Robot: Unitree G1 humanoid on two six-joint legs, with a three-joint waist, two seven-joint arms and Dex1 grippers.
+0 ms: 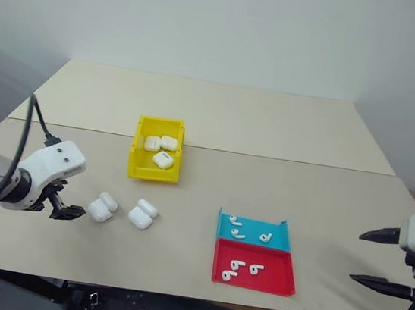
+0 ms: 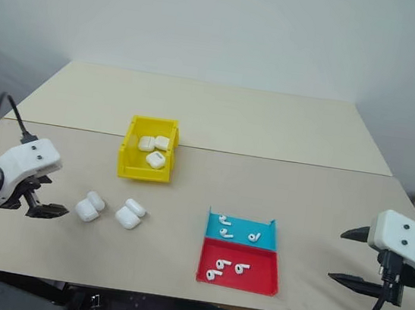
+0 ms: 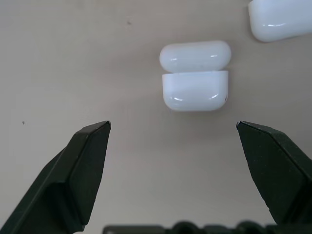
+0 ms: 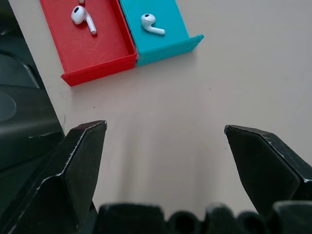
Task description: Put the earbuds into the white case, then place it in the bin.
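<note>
The white case (image 3: pixel 195 77), lid flipped up, lies on the beige table (image 1: pixel 287 135) just ahead of the left gripper (image 3: pixel 173 127), whose fingers are spread and empty. The right gripper (image 4: pixel 165 129), equally wide and empty, hovers near the red tray (image 4: pixel 92 46). Pale wall behind.

Cases (image 1: pixel 159 149) in bin (image 1: pixel 137 153); trays (image 1: pixel 255 255) to right, nearer.

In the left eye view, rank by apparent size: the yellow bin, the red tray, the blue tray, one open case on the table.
1. Red tray
2. Yellow bin, close to it
3. Blue tray
4. Open case
</note>
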